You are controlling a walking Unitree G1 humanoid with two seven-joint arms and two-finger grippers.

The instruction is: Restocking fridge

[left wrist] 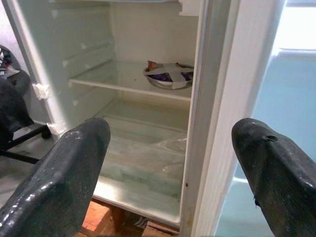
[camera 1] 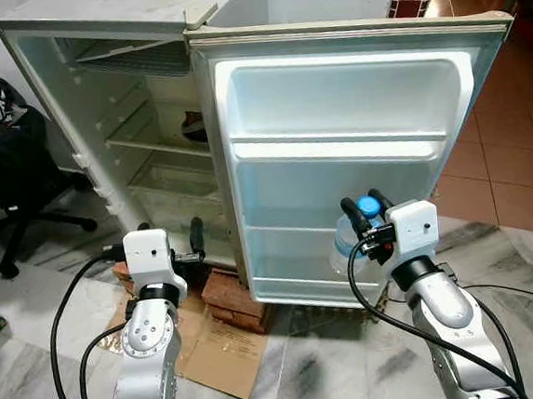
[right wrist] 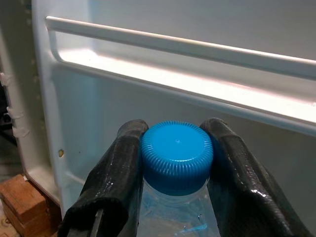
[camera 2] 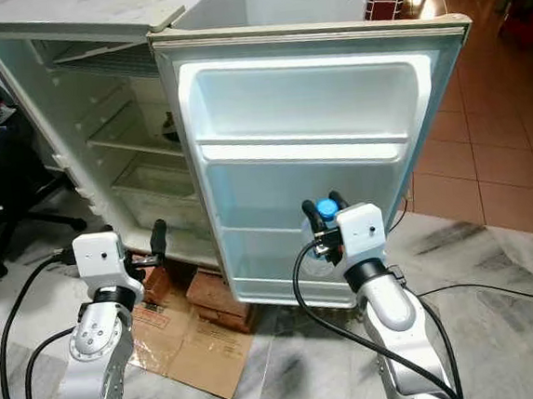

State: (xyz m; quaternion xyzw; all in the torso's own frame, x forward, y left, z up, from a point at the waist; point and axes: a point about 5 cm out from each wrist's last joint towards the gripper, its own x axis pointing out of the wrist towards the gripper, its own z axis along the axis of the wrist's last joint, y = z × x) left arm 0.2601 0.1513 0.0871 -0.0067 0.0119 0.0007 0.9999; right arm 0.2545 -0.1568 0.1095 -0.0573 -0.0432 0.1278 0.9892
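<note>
Left eye view, items by size, largest first.

Fridge (camera 1: 99, 102) — white cabinet standing open, raised off the floor on bricks (camera 1: 233, 300); interior holds wire-edged shelves and a clear crisper drawer (left wrist: 143, 153) at the bottom.

Fridge door (camera 1: 356, 154) — swung wide toward the robot, its inner face showing moulded door shelves; the door's edge stands between the two arms.

Floor (camera 1: 39, 369) — grey marbled tile near the robot, terracotta tile beyond the door.

Office chair (camera 1: 2, 167) — black, to the robot's left of the cabinet, with dark and striped cloth piled on it.

Cardboard (camera 1: 219, 353) — flattened sheet lying on the floor in front of the bricks.

Left gripper (left wrist: 170, 173) — held low before the cabinet opening, jaws spread wide with nothing between them.

Right gripper (right wrist: 177, 163) — raised in front of the door's lower shelves, jaws closed on the neck of the water bottle just under its cap.

Water bottle (camera 1: 349, 239) — clear plastic, upright, held close to the inner door face; whether it touches a door shelf cannot be told.

Dish (left wrist: 168, 76) — metal bowl with purple-and-white wrapping, on the middle cabinet shelf.

Bottle cap (right wrist: 177, 155) — blue, ribbed.
</note>
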